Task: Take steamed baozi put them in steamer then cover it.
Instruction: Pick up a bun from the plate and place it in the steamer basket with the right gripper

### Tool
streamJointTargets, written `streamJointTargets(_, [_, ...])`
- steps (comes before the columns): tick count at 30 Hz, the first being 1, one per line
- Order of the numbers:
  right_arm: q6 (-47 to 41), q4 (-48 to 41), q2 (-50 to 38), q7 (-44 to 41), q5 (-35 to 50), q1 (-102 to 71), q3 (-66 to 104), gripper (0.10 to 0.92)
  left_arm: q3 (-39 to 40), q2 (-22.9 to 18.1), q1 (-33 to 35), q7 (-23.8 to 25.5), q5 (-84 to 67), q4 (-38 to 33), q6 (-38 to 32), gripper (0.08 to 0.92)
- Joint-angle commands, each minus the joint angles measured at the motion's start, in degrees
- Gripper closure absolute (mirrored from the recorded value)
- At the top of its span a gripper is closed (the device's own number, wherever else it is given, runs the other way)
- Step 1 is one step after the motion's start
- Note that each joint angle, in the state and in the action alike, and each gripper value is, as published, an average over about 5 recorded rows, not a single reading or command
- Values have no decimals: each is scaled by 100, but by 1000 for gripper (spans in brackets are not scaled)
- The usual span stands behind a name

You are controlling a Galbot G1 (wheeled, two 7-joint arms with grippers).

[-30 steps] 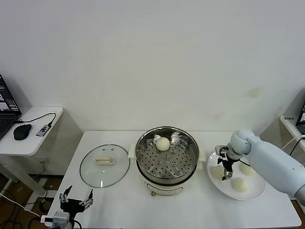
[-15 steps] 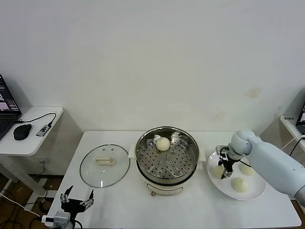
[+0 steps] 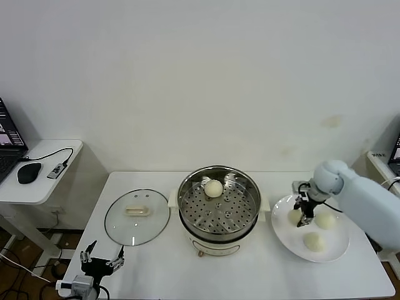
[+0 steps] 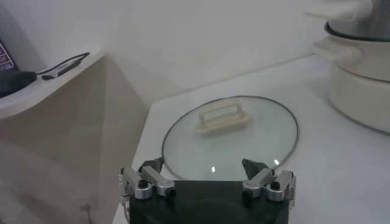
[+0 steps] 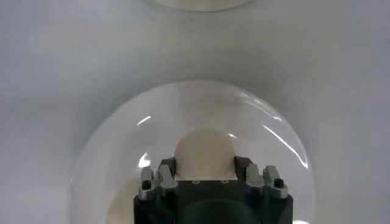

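The steamed baozi are soft, light, smooth-skinned buns, so they should dent or tear under a hard squeeze and could slip out of a loose one; the sensible hold is across the widest part of the round body, with just enough pinch to lift. One bun (image 3: 214, 188) already lies on the perforated tray at the far side of the steamer (image 3: 250, 215), which stands in the middle of the table (image 3: 150, 262). Three more are on the white plate (image 3: 284, 236) to the right of the pot: one at the plate's left (image 3: 294, 216), one toward its far right (image 3: 324, 220) and one nearer the front (image 3: 314, 242). The right gripper (image 3: 305, 220) reaches down over the plate from the right, arm bent at the elbow and wrist pointing steeply downward, its tips closed around the left bun. In the right wrist view a bun (image 5: 204, 151) sits squarely between its fingers (image 5: 159, 178), which look half closed around its sides; whether it has left the plate is hard to say, but it reads as a pinch on that bun. The left gripper (image 3: 100, 264) is parked low at the near left edge of the table, jaws spread wide and empty, pointing toward the cover (image 3: 137, 216), which lies flat, handle up, on the table just left of the steamer.
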Motion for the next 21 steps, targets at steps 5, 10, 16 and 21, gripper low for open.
streamJointTargets(5, [-611,691,153,-336,1844,3395,-2354,436,-59,125,-46,-72,77,-108,27,177])
streamJointTargets(10, [-918,667,684,-365,2528,3922,-2761,436,-78,170,34,-146,45,-239,16,177])
streamJointTargets(16, [-1302,643,1343,-333,3196,4088,-2927,435,-103,158,19,-127,43,-373,50,177])
streamJointTargets(21, [-1496,545,1882,-243,3318,3839,-2925,432,-93,122,-14,-111,39,-440,68,177])
